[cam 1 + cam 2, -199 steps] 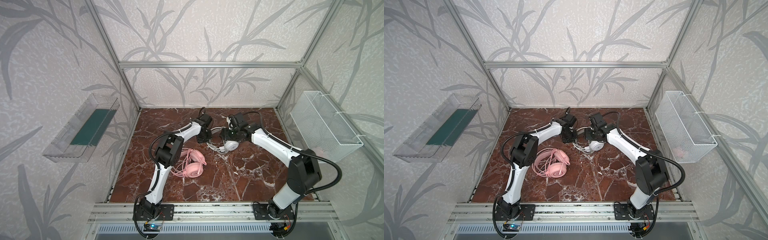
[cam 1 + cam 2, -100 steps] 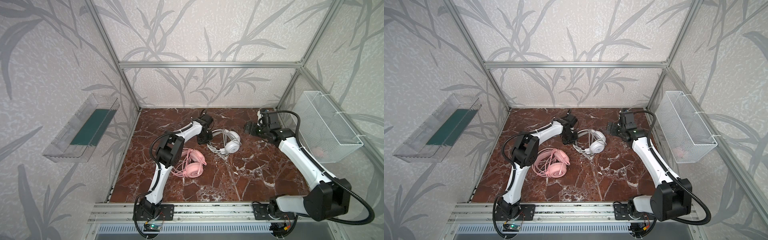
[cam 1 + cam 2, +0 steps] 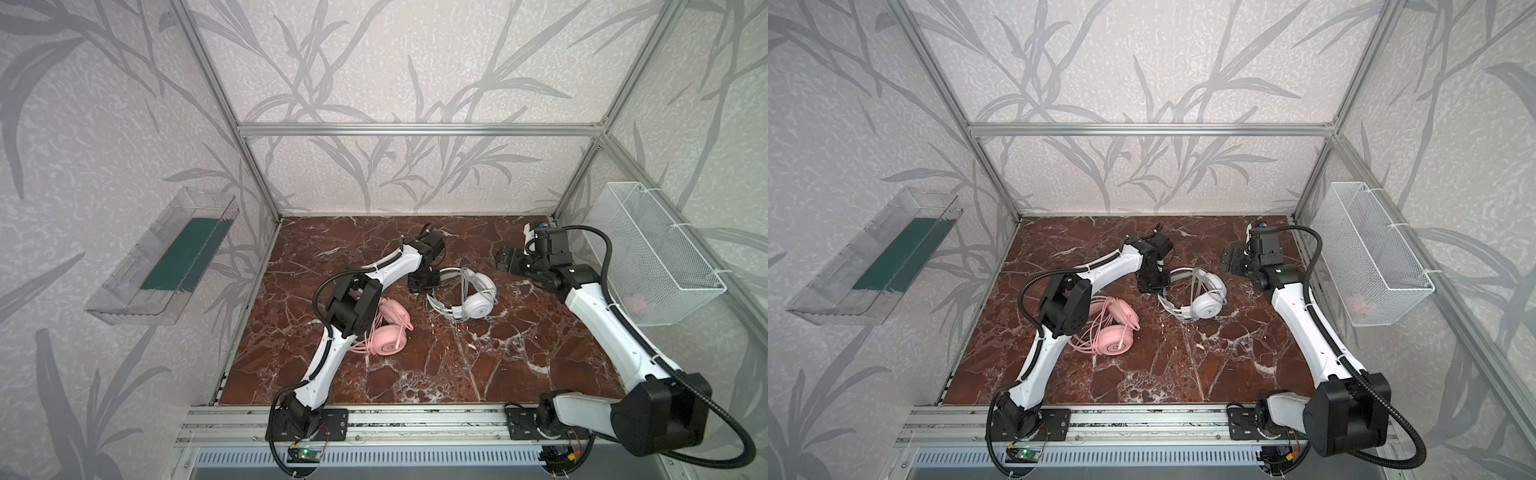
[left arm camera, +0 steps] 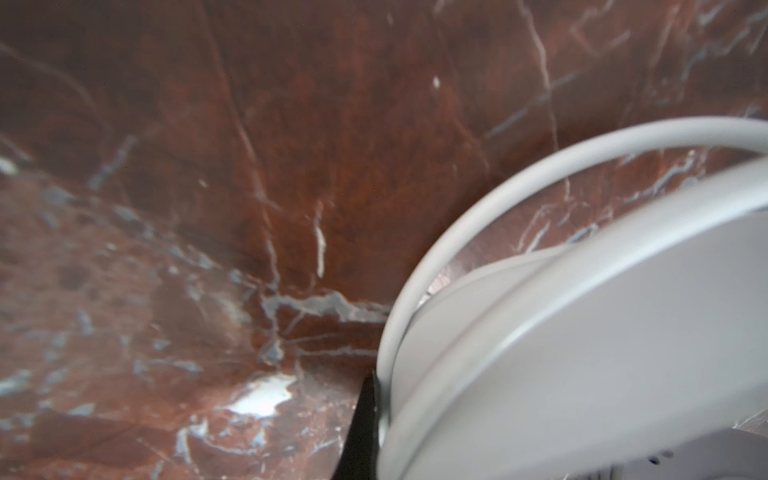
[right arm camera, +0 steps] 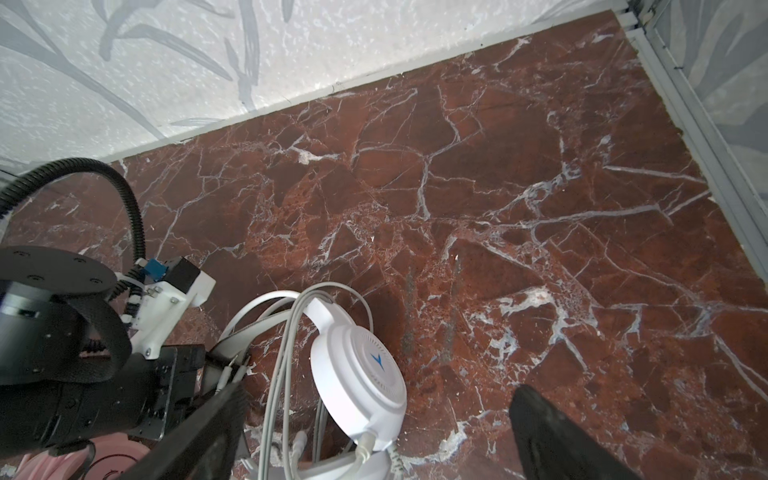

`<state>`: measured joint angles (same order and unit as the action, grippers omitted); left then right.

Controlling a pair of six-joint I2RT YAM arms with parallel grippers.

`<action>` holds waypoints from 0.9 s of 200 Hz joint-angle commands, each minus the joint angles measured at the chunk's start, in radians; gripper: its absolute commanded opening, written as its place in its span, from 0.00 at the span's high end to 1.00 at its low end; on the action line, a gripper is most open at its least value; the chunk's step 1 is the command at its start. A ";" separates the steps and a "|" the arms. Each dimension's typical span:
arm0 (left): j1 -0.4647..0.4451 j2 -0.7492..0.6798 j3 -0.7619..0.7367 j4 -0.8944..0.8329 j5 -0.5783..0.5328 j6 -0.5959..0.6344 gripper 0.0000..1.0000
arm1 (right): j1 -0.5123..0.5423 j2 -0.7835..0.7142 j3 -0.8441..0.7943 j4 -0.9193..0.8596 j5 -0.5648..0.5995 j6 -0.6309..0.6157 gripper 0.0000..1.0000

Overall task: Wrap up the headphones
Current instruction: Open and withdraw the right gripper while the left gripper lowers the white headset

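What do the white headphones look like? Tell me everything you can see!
The white headphones look like smooth plastic. They have two round cups, one showing a small blue mark, and a thin double-wire headband with a strap. They lie on the red marble table, near its middle. Their white cable is looped over the headband and cups. The left gripper, shut, appears to pinch the headband.

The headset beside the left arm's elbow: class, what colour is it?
That headset is pink all over; it shows best in a top view.
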<state>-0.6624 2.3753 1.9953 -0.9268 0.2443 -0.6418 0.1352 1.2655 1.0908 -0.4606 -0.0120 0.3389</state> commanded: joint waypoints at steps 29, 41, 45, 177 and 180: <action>-0.055 -0.064 -0.062 -0.045 0.015 -0.042 0.88 | -0.015 -0.047 -0.030 0.047 -0.036 -0.030 0.01; -0.066 -0.068 -0.088 -0.045 0.029 -0.043 0.82 | -0.016 -0.055 -0.036 0.047 -0.044 -0.030 0.01; -0.068 -0.070 -0.094 -0.044 0.036 -0.040 0.80 | -0.016 -0.058 -0.038 0.048 -0.047 -0.032 0.01; -0.046 -0.218 0.059 -0.114 -0.124 0.003 0.07 | -0.020 -0.094 -0.062 0.074 -0.086 -0.064 0.01; -0.043 -0.225 0.068 -0.118 -0.130 0.006 0.07 | -0.020 -0.093 -0.061 0.076 -0.086 -0.065 0.01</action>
<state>-0.7177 2.2547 1.9739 -0.9730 0.1909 -0.6685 0.1192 1.1885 1.0386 -0.4164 -0.0799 0.2970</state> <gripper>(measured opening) 0.900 0.990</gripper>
